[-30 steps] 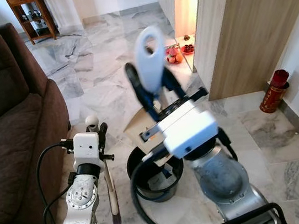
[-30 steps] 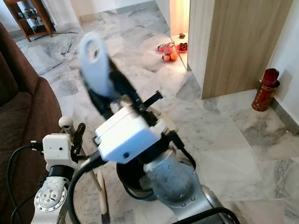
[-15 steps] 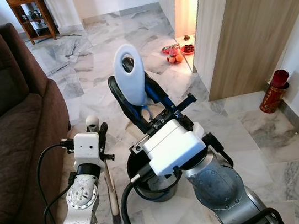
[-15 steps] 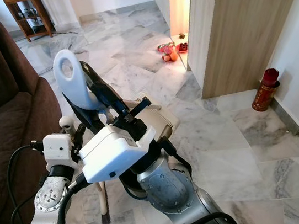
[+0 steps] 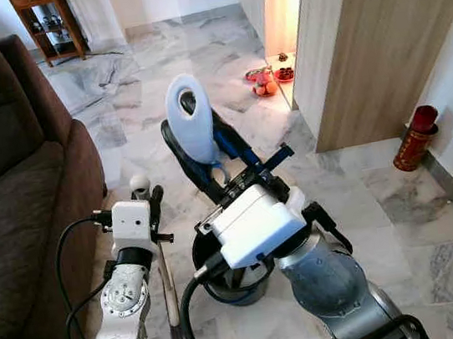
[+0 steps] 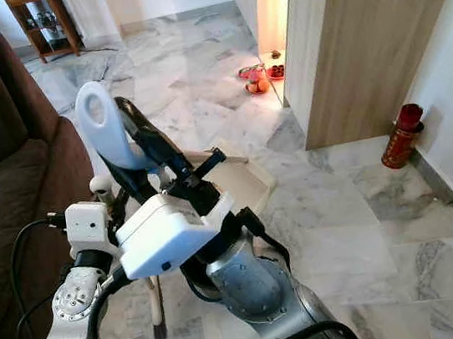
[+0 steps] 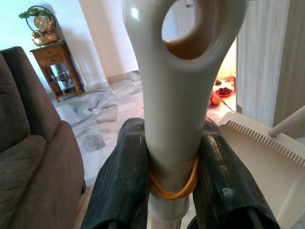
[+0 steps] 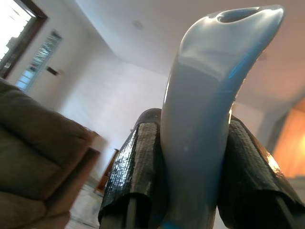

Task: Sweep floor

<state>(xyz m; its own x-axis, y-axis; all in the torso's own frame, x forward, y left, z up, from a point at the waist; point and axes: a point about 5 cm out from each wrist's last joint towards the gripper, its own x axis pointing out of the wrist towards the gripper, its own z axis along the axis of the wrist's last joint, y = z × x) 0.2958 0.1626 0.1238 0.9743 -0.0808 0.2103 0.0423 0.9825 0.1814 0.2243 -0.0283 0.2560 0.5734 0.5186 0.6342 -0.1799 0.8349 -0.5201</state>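
My left gripper (image 5: 151, 207) is low beside the sofa, shut on a cream broom handle (image 7: 175, 95) with a hole at its end and an orange rubber band. The stick (image 5: 169, 287) runs down to dark bristles on the floor. My right gripper (image 5: 207, 153) is raised in the middle, shut on a light blue handle (image 5: 190, 124) with a hole; the black fingers (image 8: 138, 171) clamp it from both sides. A cream dustpan (image 6: 241, 180) is held up above the marble floor behind the right arm.
A brown sofa (image 5: 18, 190) fills the left side. A dark round bin (image 5: 230, 283) stands under my right arm. A wooden cabinet (image 5: 377, 39) and a red cylinder (image 5: 415, 139) are at the right, fruit plates (image 5: 269, 83) by its foot. Marble floor stretches ahead.
My right arm has swung to the left and turned, carrying the blue handle from centre-right towards the left arm. The left arm and broom have stayed still.
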